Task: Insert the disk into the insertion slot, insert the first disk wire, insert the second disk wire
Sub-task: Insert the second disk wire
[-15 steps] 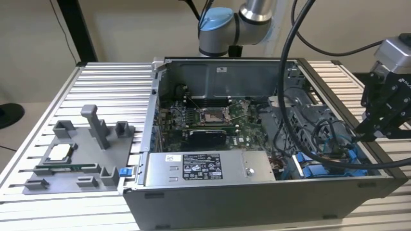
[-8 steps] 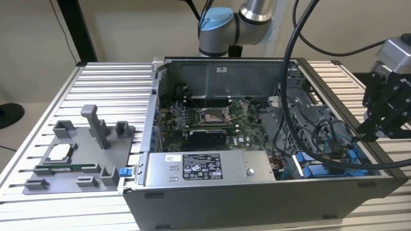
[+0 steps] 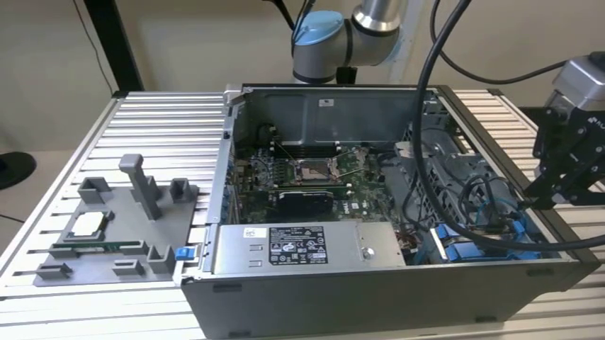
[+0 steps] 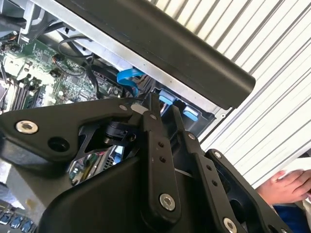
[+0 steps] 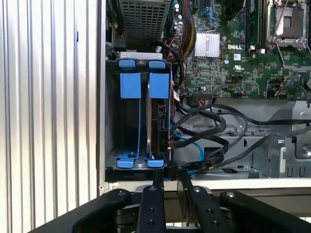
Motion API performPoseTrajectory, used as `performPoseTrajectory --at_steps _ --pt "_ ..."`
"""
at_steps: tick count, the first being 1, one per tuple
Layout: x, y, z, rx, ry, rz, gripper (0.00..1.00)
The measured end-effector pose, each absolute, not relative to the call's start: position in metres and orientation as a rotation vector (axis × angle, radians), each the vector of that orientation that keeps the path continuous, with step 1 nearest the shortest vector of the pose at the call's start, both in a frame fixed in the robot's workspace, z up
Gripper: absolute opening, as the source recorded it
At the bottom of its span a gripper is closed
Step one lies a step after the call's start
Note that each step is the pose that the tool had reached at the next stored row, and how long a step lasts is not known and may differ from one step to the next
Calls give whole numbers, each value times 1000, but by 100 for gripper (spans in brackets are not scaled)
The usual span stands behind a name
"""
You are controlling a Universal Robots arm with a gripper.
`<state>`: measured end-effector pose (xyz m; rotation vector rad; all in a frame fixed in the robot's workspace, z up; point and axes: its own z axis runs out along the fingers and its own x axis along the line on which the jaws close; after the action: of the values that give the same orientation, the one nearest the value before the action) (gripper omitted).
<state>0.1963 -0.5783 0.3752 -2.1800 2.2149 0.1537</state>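
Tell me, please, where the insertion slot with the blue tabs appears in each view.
Exterior view: the insertion slot sits in the case's near corner, on the exterior view's right.
First wrist view: it lies between the case wall and the black cables.
Second wrist view: its blue tabs show beneath the case's black rim.
Shared landmark: the green motherboard near the slot.
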Motion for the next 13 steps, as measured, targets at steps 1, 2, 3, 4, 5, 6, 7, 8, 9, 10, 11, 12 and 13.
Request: performPoseTrajectory --at_steps 1,2,3,4,5,6,7,8,9,10,11,12,13 --pt "196 -578 375 -2180 2215 154 100" --pt "196 -578 374 -2180 2215 154 100" --pt "196 -578 374 -2180 2215 154 100" --pt "196 -578 373 -2180 2215 154 100" --pt "196 -578 372 -2180 2215 154 100" --pt "196 -578 371 -2180 2215 154 100" --pt "196 -578 370 -2180 2215 154 100" --pt "196 -578 369 -2180 2215 154 100" --pt "196 -578 368 -2180 2215 154 100" --pt "196 -578 368 -2180 2215 154 100" --pt "196 -578 367 -2180 2215 155 100" --pt "196 -578 367 -2180 2215 156 100" --pt "196 -578 366 -2181 2216 158 100"
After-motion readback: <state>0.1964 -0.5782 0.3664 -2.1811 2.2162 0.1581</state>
